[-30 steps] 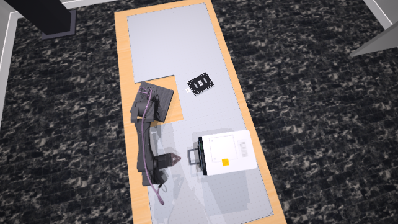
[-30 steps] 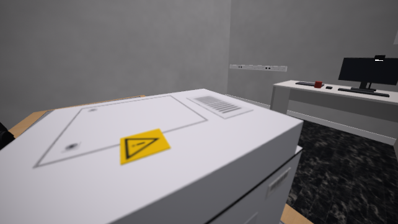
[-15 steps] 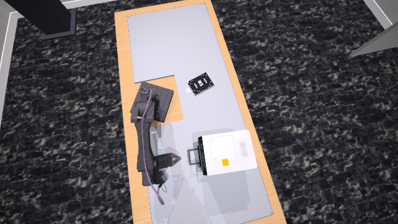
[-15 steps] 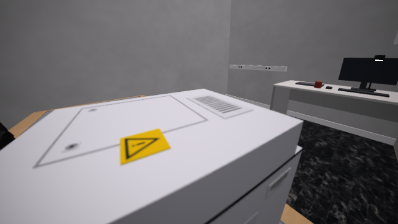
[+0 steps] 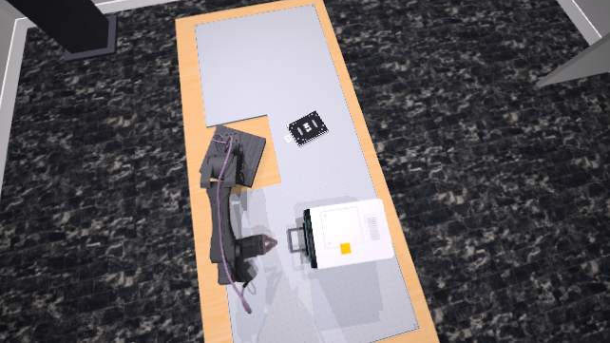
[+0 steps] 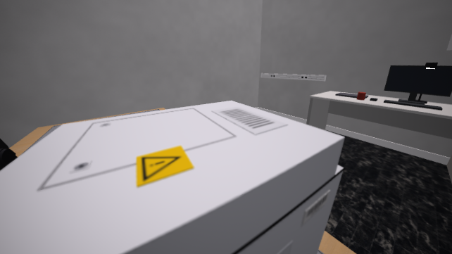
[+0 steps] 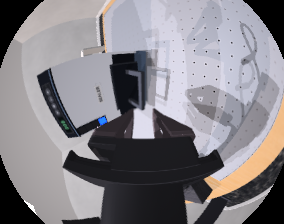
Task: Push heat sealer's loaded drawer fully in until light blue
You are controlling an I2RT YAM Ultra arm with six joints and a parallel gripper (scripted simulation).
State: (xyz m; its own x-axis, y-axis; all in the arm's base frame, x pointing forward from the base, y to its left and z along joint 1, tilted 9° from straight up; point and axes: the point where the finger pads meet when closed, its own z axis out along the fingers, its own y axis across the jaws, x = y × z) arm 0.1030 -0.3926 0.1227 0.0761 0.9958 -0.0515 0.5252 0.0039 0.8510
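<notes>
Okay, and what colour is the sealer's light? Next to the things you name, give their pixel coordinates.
The light [image 7: 103, 121] is blue, clearest in the wrist view.

A round fisheye view looks past the gripper [image 7: 143, 131], its two dark fingers parted a little with nothing between them. Beyond them, to the left, the sealer [image 7: 83, 92] appears tipped on its side in the view, its pale front lettered "SEALER". A dark strip [image 7: 56, 105] with green figures runs down its left edge. A small square light [image 7: 102, 121] near the left finger glows blue. On the right side of the front, a grey handle [image 7: 141, 90] juts from the dark drawer front [image 7: 124, 86], apart from the fingers. To the right spreads a pale, dotted mat [image 7: 208, 55] crossed by shadows, with a wooden edge [image 7: 253, 162] curving beyond it.
</notes>
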